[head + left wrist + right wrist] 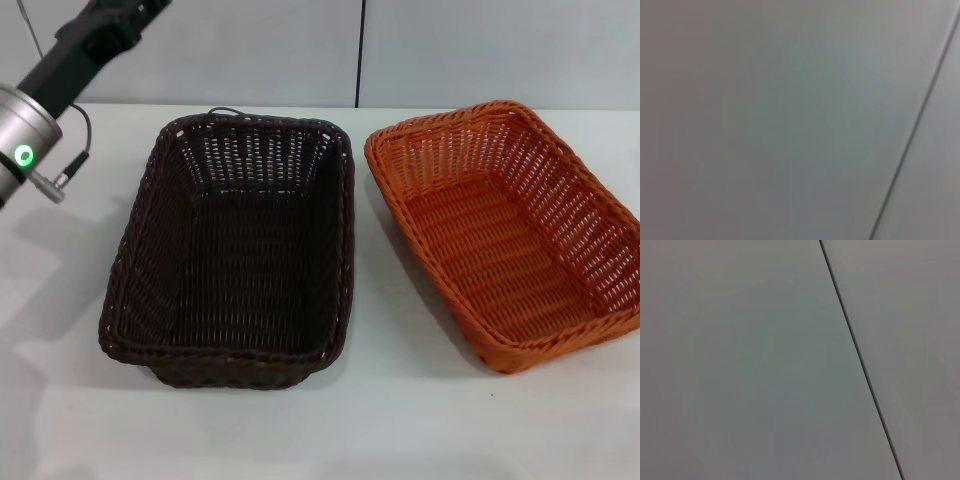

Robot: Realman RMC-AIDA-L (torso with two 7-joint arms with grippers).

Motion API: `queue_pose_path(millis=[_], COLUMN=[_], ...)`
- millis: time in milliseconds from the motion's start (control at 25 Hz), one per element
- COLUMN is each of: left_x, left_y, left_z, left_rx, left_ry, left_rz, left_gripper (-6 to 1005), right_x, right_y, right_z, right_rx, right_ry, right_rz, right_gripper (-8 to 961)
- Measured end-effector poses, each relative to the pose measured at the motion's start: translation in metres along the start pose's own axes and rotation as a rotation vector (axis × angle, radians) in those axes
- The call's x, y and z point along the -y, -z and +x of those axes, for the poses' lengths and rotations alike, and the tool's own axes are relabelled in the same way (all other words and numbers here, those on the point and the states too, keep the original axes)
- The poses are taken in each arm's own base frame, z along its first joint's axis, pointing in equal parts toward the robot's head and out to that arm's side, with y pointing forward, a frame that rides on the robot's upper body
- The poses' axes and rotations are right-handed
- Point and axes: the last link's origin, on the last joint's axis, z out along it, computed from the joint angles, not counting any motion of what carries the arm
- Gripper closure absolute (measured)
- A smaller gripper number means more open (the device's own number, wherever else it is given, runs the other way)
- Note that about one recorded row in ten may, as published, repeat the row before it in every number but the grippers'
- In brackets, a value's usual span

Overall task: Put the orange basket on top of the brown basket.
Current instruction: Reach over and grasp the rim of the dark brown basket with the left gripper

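The brown basket stands on the white table left of centre, open side up and empty. The orange basket stands to its right, turned at a slight angle, also empty, with a gap between the two. Part of my left arm shows at the far left edge, raised above the table and left of the brown basket; its gripper is partly in view. My right arm and gripper do not show. Both wrist views show only a plain grey wall with a dark seam.
A grey wall with a vertical seam runs behind the table's far edge. A thin dark cable lies behind the brown basket. Bare table surface lies in front of both baskets.
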Motion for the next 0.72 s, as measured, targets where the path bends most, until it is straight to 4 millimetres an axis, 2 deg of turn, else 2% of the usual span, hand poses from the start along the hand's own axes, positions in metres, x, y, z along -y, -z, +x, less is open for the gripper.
queue_pose_path(millis=[200, 240, 360, 440, 480, 640, 720], left_x=[0.006, 0.008, 0.012, 0.016, 0.016, 0.011, 0.007], left_y=[-0.013, -0.018, -0.021, -0.026, -0.026, -0.033, -0.034], left_z=[0.017, 0.029, 0.039, 0.058, 0.058, 0.085, 0.09], left_rx=[0.057, 0.09, 0.121, 0.198, 0.198, 0.402, 0.457], left_ry=[0.021, 0.022, 0.032, 0.051, 0.051, 0.005, -0.012], left_rz=[0.026, 0.03, 0.034, 0.031, 0.031, 0.016, 0.013], left_gripper=[171, 172, 175, 178, 179, 183, 186], right_x=[0.001, 0.001, 0.001, 0.001, 0.001, 0.005, 0.006], right_y=[0.001, 0.001, 0.001, 0.001, 0.001, 0.002, 0.001], right_z=[0.0, 0.001, 0.001, 0.0, 0.0, 0.0, 0.0], right_rx=[-0.001, -0.001, -0.001, 0.0, 0.0, -0.001, -0.001], right_ry=[0.0, 0.0, 0.0, -0.002, -0.002, -0.007, -0.007], right_rz=[0.002, 0.002, 0.002, 0.005, 0.005, 0.027, 0.029], right_gripper=[272, 272, 272, 272, 272, 272, 272])
